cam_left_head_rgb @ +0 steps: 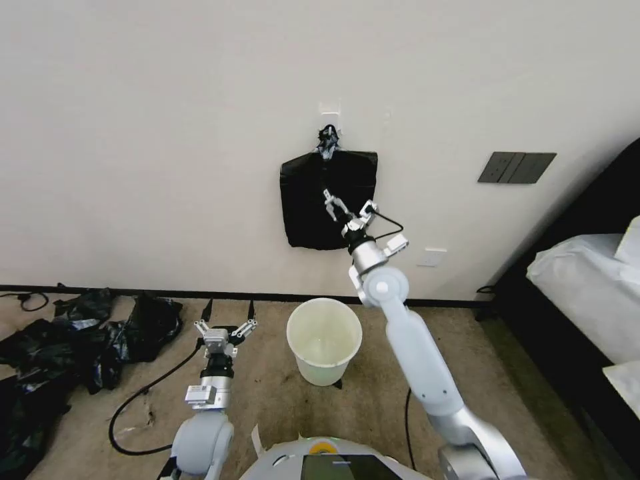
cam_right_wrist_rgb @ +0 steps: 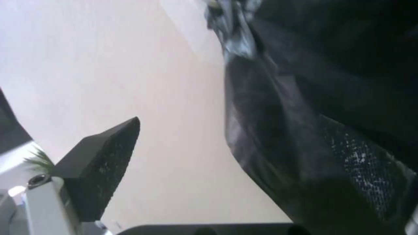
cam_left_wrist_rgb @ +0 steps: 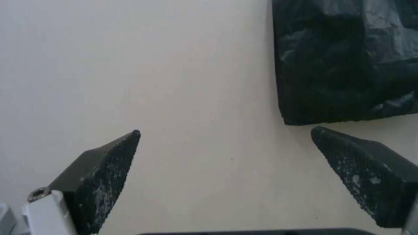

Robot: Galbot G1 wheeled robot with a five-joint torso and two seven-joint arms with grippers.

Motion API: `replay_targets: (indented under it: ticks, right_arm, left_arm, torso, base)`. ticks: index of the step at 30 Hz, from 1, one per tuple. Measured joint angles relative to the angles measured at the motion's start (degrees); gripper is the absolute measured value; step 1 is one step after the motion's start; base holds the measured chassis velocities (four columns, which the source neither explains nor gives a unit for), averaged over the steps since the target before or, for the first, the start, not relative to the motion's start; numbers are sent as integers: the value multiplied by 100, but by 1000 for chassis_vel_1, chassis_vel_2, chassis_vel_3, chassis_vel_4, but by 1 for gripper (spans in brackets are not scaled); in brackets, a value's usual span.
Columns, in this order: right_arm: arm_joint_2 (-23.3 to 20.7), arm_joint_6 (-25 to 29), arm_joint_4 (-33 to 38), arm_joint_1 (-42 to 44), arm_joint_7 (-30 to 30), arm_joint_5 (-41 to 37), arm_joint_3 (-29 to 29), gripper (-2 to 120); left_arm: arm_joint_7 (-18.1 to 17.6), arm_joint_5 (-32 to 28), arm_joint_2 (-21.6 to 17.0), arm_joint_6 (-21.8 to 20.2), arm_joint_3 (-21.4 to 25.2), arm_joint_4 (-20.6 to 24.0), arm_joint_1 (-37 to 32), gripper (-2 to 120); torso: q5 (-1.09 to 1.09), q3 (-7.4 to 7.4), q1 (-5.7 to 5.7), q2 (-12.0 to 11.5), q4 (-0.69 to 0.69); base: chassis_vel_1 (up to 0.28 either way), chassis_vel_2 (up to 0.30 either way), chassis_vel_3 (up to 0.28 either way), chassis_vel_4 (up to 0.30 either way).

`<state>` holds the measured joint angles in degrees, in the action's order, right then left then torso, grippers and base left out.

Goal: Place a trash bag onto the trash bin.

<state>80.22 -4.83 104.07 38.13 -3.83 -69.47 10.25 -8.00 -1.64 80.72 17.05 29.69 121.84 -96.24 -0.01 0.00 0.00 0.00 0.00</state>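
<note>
Low in frame, left tool (cam_left_head_rgb: 225,326) idles open beside trash bin (cam_left_head_rgb: 324,341); I keep right tool (cam_left_head_rgb: 346,209) spread at centre against hanging bundle (cam_left_head_rgb: 313,207) to pluck a bag

White-and-silver arms, black cables, black textured pointed fingers (cam_left_wrist_rgb: 104,173), perhaps a screw at one base.

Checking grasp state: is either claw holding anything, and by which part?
Nothing held. The right claw is open at the face of the hanging black bundle, with film between its fingers. The left claw is open, low beside the bin.
</note>
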Motion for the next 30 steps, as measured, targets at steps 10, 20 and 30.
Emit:
replay_targets:
  ticks: [10,20,30]
  right_arm:
    - [224,-40,-704,-863,-62,-333,-34,100]
    - [463,-37,-1253,-1287,-60,-322,65,99]
    - [548,-25,-1368,-1432,-40,-318,70,82]
  left_arm:
    - [2,-5,-6,0,2,-29,29,100]
    - [0,-9,16,-7,0,-38,55,100]
    - [-5,23,81,-22,-26,22,50,100]
  torso:
    - [0,0,0,0,0]
    - [0,0,0,0,0]
    - [0,0,0,0,1]
  base:
    - [0,0,0,0]
    - [0,0,0,0]
    - [0,0,0,0]
